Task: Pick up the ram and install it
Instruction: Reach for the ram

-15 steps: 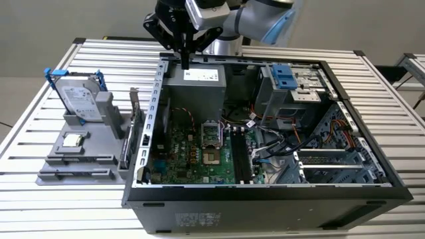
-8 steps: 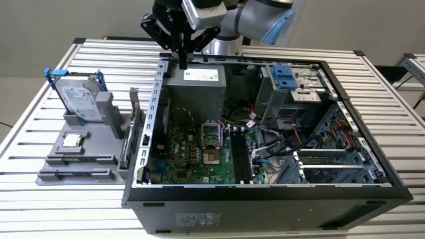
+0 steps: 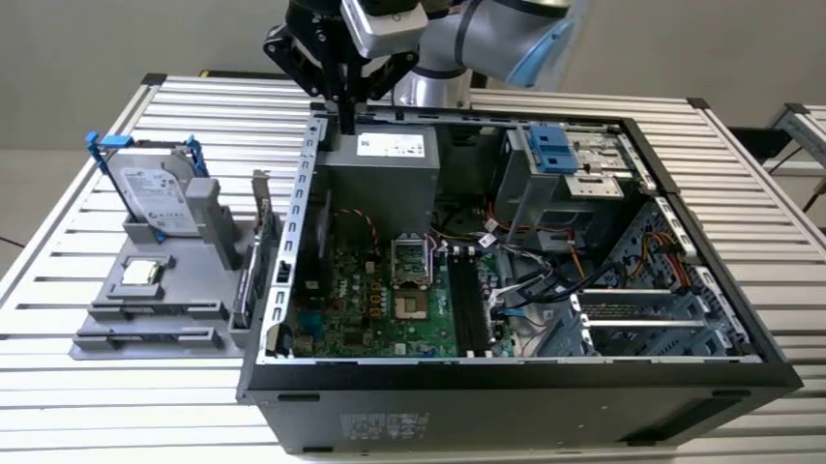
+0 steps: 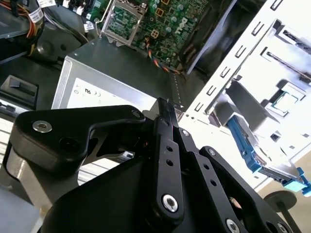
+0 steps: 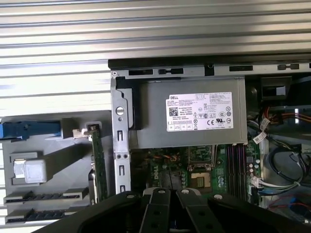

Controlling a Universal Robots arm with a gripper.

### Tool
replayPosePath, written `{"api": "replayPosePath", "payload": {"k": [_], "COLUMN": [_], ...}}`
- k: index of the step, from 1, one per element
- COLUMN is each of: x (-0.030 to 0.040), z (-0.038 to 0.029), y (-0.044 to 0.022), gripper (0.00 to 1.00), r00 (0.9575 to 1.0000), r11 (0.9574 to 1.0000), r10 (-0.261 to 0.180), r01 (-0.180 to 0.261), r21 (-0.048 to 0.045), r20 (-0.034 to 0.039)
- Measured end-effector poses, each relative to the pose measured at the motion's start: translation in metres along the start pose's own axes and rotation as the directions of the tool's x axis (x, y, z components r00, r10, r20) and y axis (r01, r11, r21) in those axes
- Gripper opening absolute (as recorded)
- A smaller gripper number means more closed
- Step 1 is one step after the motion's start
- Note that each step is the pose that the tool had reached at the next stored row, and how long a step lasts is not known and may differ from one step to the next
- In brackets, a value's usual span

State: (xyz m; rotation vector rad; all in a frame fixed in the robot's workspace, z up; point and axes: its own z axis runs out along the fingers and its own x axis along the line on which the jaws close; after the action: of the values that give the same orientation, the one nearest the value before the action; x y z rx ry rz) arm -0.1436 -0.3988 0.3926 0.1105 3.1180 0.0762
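My gripper [image 3: 346, 124] hangs above the far left corner of the open computer case [image 3: 305, 193], over the grey power supply [image 3: 387, 147]. In the second wrist view its black fingers [image 4: 165, 114] are pressed together, with nothing visible between them. A long thin green board [image 5: 95, 165] stands on edge in the grey fixture [image 3: 155, 290] beside the case. A metal bracket shows at its far end in the exterior view, so I cannot tell whether it is the ram. The black motherboard slots [image 3: 467, 309] lie inside the case, well below and in front of the gripper.
The fixture also holds a silver hard drive with blue rails [image 3: 158, 193] and a small square chip [image 3: 139, 274]. Loose cables [image 3: 543, 280] and a drive cage [image 3: 568, 159] fill the case's right half. The case sits on a slatted metal table [image 3: 749, 222].
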Motion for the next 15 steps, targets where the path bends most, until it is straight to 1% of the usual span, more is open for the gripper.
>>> {"api": "replayPosePath", "payload": {"k": [8, 15], "x": [0.0062, 0.0134], "z": [-0.0001, -0.0003], "y": [-0.0004, -0.0010], "gripper": [0.00, 0.00], "r00": [1.0000, 1.0000], "r11": [1.0000, 1.0000], "r10": [0.000, 0.000], "r01": [0.000, 0.000], "r21": [-0.0004, -0.0005], "r20": [0.0000, 0.0000]}}
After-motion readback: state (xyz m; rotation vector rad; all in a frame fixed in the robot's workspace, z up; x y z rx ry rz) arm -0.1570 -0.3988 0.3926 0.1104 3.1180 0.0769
